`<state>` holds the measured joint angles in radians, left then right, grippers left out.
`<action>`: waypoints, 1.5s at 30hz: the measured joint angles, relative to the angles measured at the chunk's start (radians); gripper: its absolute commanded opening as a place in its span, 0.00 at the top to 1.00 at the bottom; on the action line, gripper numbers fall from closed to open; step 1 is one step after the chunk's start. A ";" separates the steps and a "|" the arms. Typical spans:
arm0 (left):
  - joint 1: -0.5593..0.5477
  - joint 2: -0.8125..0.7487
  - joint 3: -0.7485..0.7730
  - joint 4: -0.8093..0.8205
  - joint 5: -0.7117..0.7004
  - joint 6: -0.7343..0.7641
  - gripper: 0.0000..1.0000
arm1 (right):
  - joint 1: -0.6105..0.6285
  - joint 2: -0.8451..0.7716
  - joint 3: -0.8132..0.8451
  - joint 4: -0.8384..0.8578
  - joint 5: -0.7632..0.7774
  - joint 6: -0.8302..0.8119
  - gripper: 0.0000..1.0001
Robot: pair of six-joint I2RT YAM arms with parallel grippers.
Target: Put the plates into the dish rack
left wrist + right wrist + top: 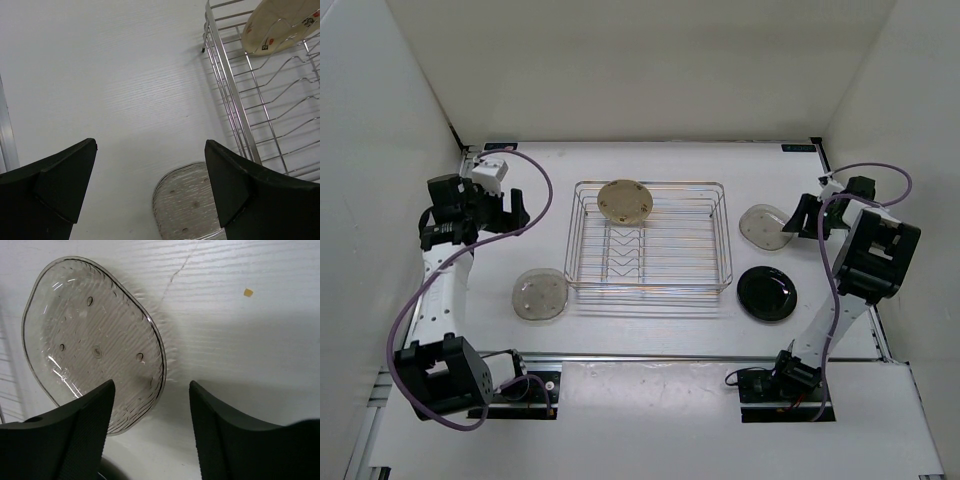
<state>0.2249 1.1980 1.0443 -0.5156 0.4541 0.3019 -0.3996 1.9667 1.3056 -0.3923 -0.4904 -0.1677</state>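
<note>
Well, my right claw (151, 386) hangs with jaws apart and empty. The translucent plate (90, 335) lies on the tabletop (240, 330), up and left in the wrist frame, its near rim behind one finger (75, 440); I'd shift that way to straddle it.

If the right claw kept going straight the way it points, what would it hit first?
Most likely the translucent speckled plate: its rim lies just ahead, between the open jaws of the right gripper, flat on the white table. Depth is hard to judge.
</note>
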 measured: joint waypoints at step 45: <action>0.062 -0.148 -0.084 0.002 0.078 -0.052 0.00 | -0.053 0.190 0.153 -0.055 -0.224 0.027 1.00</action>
<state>0.2871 1.0496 0.9604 -0.5133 0.5323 0.2497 -0.4526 2.1571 1.4590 -0.4473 -0.7139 -0.1410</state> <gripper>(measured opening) 0.998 0.011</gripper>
